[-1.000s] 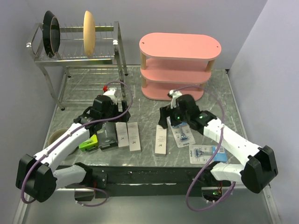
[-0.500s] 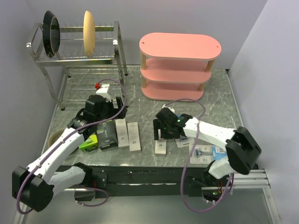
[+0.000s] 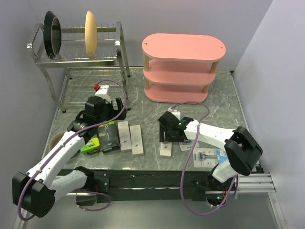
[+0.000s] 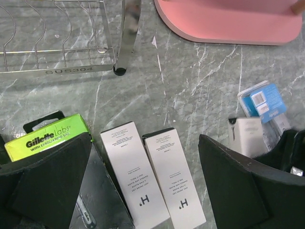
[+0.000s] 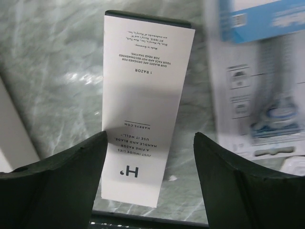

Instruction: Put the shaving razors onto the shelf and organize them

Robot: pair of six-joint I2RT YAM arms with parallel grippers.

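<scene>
The pink shelf (image 3: 183, 67) stands at the back, with nothing showing on its boards; its bottom board shows in the left wrist view (image 4: 228, 21). Two white razor boxes (image 3: 130, 138) lie side by side, seen between my open left gripper's (image 3: 104, 123) fingers (image 4: 143, 181). A lime-green box (image 4: 50, 136) and a black box (image 3: 108, 136) lie to their left. My right gripper (image 3: 167, 132) is open over a third white box (image 5: 145, 109), a finger on each side, the left one touching (image 5: 150, 162) its edge. Two blister packs (image 3: 187, 140) (image 3: 209, 156) lie to the right.
A metal dish rack (image 3: 76, 47) with plates stands at the back left; its foot (image 4: 119, 71) is close ahead of the left gripper. A tan bowl (image 3: 56, 140) sits at the left edge. The third white box lies near the table's front edge (image 5: 143, 222).
My right gripper has moved toward the front, down over the single white box. My left gripper has drawn back a little toward the dish rack. The single white box has shifted slightly right; the other razors have not moved.
</scene>
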